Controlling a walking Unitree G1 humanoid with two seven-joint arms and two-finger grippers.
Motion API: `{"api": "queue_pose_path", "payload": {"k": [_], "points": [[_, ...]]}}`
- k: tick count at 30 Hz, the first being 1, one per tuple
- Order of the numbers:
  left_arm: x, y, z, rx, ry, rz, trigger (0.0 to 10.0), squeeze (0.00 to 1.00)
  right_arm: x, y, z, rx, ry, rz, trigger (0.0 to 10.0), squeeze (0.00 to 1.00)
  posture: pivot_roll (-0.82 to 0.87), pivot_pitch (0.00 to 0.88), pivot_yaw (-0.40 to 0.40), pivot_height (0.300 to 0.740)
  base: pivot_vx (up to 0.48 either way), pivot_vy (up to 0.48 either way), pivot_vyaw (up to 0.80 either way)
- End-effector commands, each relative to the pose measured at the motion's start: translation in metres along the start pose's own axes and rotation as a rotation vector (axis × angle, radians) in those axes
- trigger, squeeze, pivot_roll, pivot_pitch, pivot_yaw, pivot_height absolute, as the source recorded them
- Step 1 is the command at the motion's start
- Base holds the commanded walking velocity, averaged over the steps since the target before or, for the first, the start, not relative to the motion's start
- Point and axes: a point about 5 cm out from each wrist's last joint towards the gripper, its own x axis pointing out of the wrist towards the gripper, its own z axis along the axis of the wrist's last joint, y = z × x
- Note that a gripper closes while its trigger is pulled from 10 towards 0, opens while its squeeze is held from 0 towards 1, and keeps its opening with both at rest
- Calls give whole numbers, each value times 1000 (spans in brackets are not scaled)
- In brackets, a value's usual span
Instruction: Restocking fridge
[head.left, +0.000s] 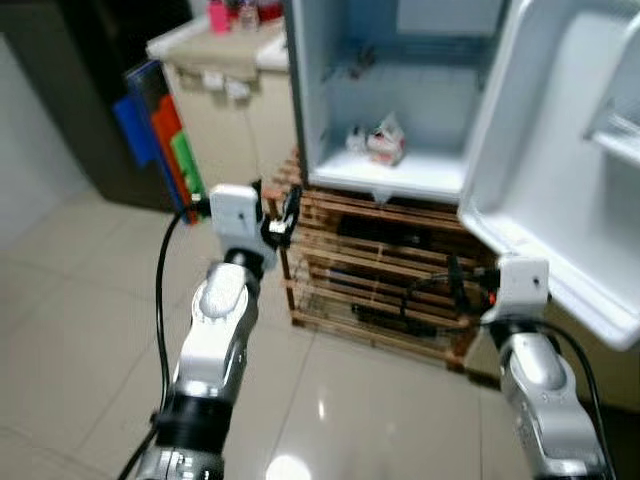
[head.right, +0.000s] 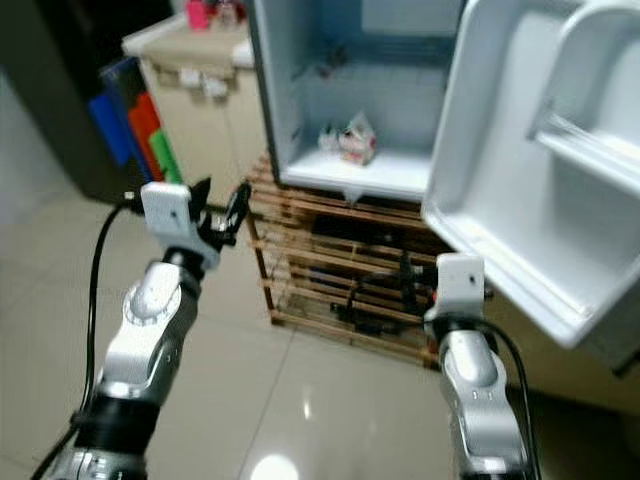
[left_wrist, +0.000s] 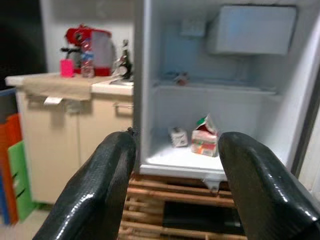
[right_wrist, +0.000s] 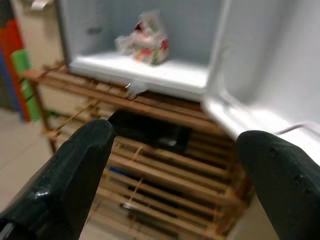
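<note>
A small white fridge (head.left: 400, 186) stands open on a wooden slatted rack (head.left: 370, 290). On its bottom shelf sit a red, white and green carton (head.left: 387, 142) and a small pale packet (head.left: 356, 138) beside it. The fridge door (head.left: 560, 200) swings out to the right. My left gripper (head.left: 278, 215) is raised at the fridge's left edge, open and holding nothing. Lower down, my right gripper (head.left: 455, 288) is in front of the rack under the door, also open and empty. The left wrist view looks between the fingers (left_wrist: 100, 190) at the carton (left_wrist: 204, 140).
A beige cabinet (head.left: 230, 110) stands left of the fridge, with a red appliance (left_wrist: 90, 42) and a pink cup (left_wrist: 66, 67) on its counter. Blue, red and green boards (head.left: 160, 140) lean against it. Dark items lie inside the rack. Pale tiled floor (head.left: 80, 300) spreads to the left.
</note>
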Motion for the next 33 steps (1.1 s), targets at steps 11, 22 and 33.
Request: {"api": "queue_pose_path", "payload": {"k": [11,22,33], "points": [[4,-2,1,-18,-1,-31,10000,0,-3,-17,3,25,-20,-135,10000,0,-203,0,59,740,0,0,0],[3,-2,-2,-31,16,-36,10000,0,-4,-10,-11,-28,47,-54,10000,0,-194,0,52,740,0,0,-539],[1,17,-53,-1,229,-9,10000,0,-13,-42,-81,-142,425,-206,10000,0,-196,0,48,740,0,0,0]]}}
